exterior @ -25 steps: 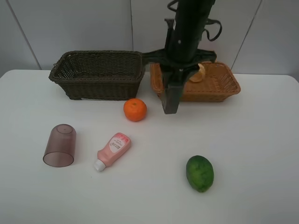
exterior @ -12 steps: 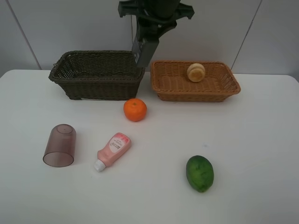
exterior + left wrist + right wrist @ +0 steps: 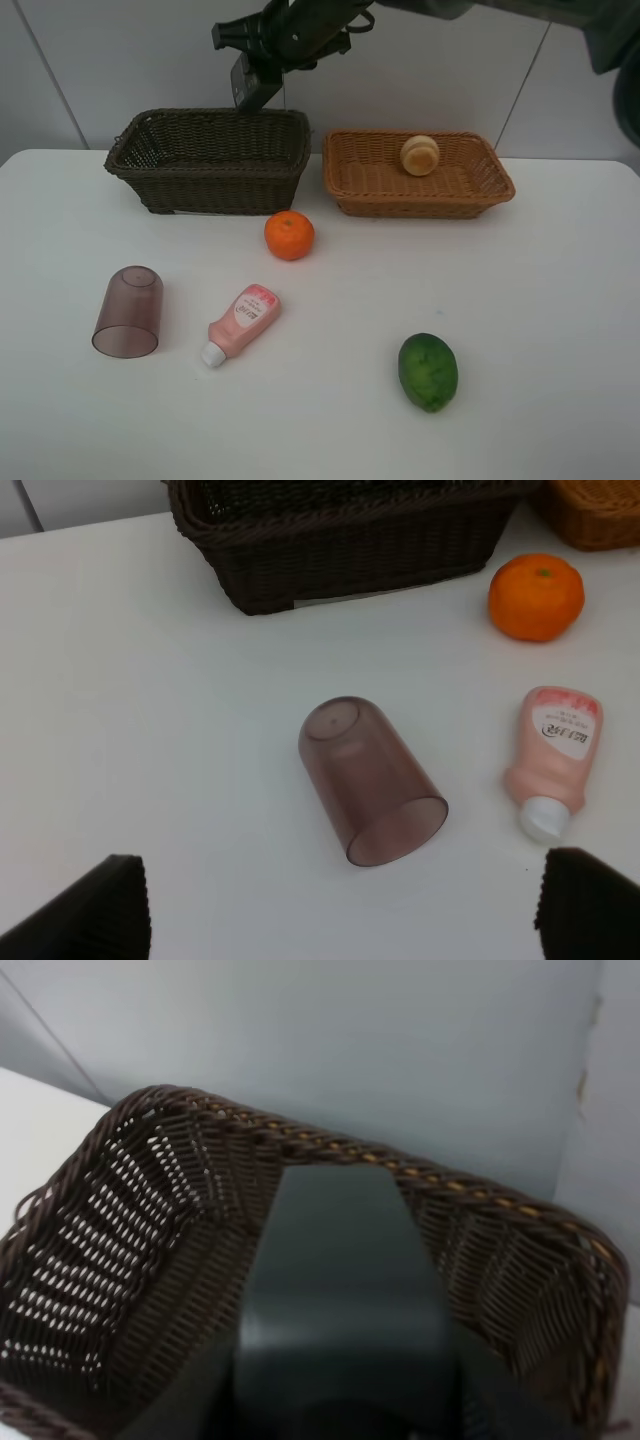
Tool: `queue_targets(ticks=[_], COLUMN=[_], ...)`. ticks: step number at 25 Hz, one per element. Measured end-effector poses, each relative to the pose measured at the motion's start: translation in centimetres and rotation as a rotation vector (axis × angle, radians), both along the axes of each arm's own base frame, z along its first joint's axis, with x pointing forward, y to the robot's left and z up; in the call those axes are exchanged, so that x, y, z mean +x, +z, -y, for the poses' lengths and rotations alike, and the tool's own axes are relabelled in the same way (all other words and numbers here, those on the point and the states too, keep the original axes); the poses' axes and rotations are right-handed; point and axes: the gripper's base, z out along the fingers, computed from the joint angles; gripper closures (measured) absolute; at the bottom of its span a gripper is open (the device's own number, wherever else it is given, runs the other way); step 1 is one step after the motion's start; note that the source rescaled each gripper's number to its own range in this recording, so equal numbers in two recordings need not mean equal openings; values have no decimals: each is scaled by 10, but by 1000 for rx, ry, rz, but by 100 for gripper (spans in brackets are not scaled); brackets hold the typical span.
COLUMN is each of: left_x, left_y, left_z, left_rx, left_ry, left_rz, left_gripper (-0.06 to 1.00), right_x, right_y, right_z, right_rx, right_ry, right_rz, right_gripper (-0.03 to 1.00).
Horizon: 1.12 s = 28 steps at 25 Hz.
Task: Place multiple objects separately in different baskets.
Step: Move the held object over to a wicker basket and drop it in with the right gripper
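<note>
My right gripper [image 3: 262,62] reaches across from the upper right, shut on the dark box, and holds it above the back of the dark brown basket [image 3: 210,185]. The right wrist view shows the box [image 3: 340,1280] over that basket's inside [image 3: 120,1260]. The peach [image 3: 419,155] lies in the light basket [image 3: 420,200]. On the table lie the orange [image 3: 289,235], pink bottle [image 3: 241,322], mauve cup [image 3: 128,311] on its side, and green fruit [image 3: 428,371]. My left gripper [image 3: 345,900] is open above the cup [image 3: 370,780], out of the exterior view.
The white table [image 3: 560,320] ends at a pale wall behind the baskets. In the left wrist view the orange [image 3: 535,595] and the pink bottle [image 3: 555,755] lie beside the cup, in front of the dark basket [image 3: 340,550].
My right arm has swung left and upward with the dark box, from over the light basket's front to above the dark basket. The peach now shows fully.
</note>
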Motion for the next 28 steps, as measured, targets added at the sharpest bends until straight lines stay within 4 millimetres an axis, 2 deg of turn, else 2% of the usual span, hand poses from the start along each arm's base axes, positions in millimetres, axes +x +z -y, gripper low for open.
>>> queue_targets(ticks=[4, 9, 18, 19, 20, 24, 26, 28], left_x=[0, 0, 0, 0, 0, 0, 0, 0], left_y=[0, 0, 0, 0, 0, 0, 0, 0], left_z=[0, 0, 0, 0, 0, 0, 0, 0], left_rx=[0, 0, 0, 0, 0, 0, 0, 0], left_ry=[0, 0, 0, 0, 0, 0, 0, 0], left_rz=[0, 0, 0, 0, 0, 0, 0, 0], left_gripper=[-6, -6, -6, -6, -6, -6, -6, -6], right_x=[9, 16, 20, 20, 20, 20, 19, 18], right_y=[-37, -68, -87, -87, -87, -82, -79, -71], right_z=[-7, -11, -14, -14, -14, -14, -14, -12], right_rx=[-20, -38, -49, -47, -46, -42, -42, -46], right_ry=[3, 7, 12, 12, 12, 14, 14, 12], right_rz=[-23, -40, -37, -35, -33, -17, -15, -20], right_gripper=[94, 94, 91, 85, 74, 24, 11, 6])
